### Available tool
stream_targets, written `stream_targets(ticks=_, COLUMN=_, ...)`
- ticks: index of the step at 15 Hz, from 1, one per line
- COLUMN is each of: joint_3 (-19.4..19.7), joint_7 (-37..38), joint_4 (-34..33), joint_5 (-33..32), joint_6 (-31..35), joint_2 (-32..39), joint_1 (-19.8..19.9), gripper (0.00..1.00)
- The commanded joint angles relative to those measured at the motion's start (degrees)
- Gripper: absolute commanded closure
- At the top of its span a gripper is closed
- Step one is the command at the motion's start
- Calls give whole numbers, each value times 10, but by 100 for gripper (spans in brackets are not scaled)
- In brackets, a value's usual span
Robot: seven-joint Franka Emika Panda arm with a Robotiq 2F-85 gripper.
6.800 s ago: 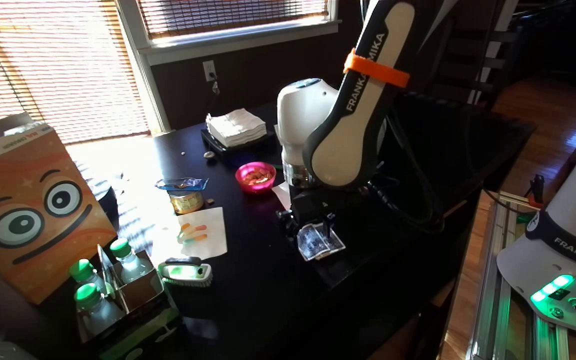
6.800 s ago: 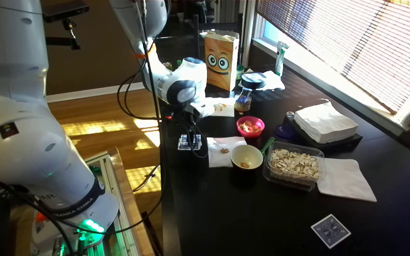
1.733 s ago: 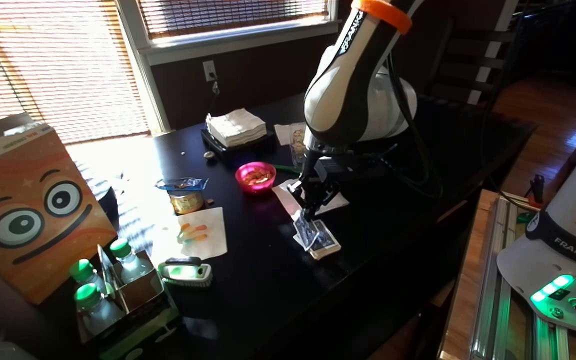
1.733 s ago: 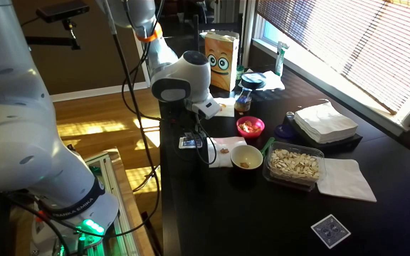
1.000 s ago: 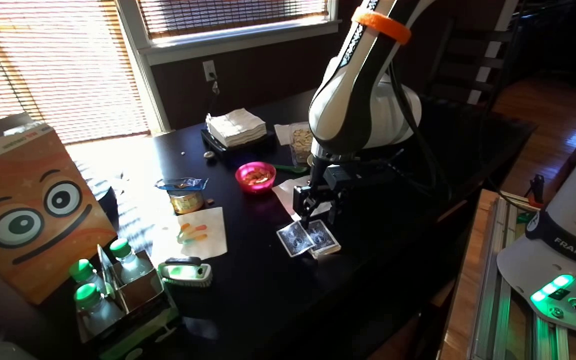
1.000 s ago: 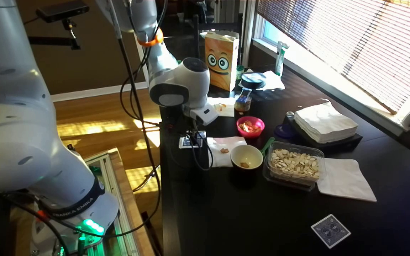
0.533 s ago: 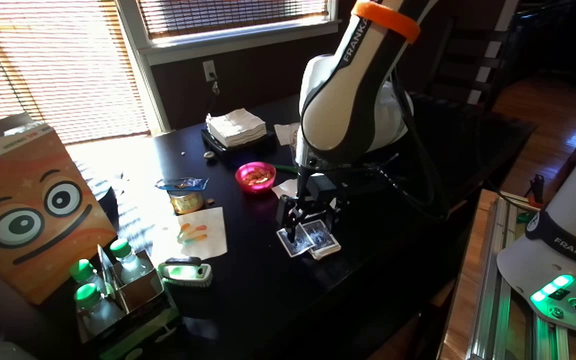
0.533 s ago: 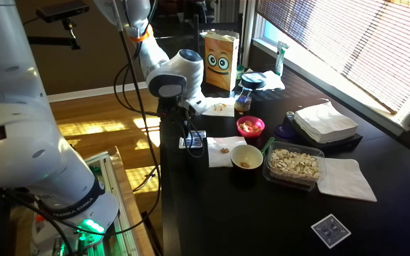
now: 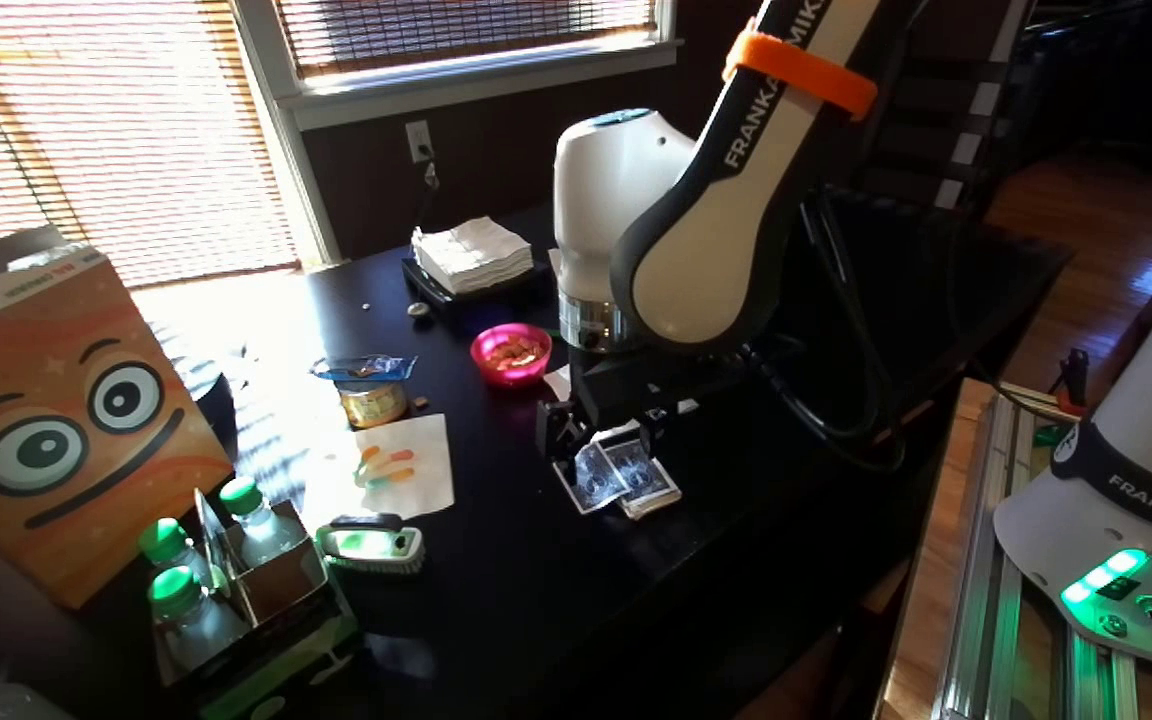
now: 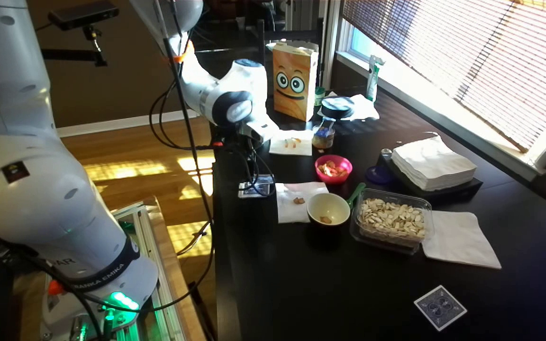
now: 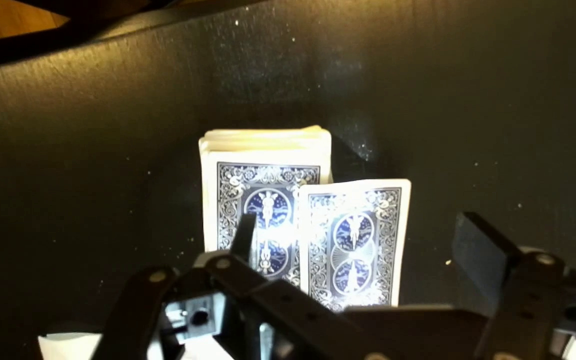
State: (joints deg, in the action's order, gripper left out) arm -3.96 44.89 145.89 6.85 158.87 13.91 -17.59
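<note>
The hand [image 11: 358, 222] stands wide apart, empty, perhaps to straddle the loose card [image 11: 354, 260], which in the wrist view overlaps the deck [image 11: 263, 182] toward ten o'clock; the deck likely props that edge.

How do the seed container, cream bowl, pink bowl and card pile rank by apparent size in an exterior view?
Largest to smallest:
1. Seed container
2. Cream bowl and pink bowl: close in size, the cream one nearer the viewpoint, so unranked
3. Card pile
</note>
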Motion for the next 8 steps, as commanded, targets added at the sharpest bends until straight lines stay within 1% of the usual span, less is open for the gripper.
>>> stream_targets(ticks=1, joint_3=21, joint_7=52, joint_4=-50, joint_5=-61, joint_6=-29, joint_2=33, joint_1=-21, gripper=0)
stream_targets(ticks=4, joint_3=26, joint_7=62, joint_4=-81, joint_5=-82, joint_6=-47, joint_2=57, joint_1=-26, gripper=0)
stream_targets(ticks=8, joint_3=32, joint_7=66, joint_4=-115, joint_5=-89, joint_6=-70, joint_2=89, joint_1=-30, gripper=0)
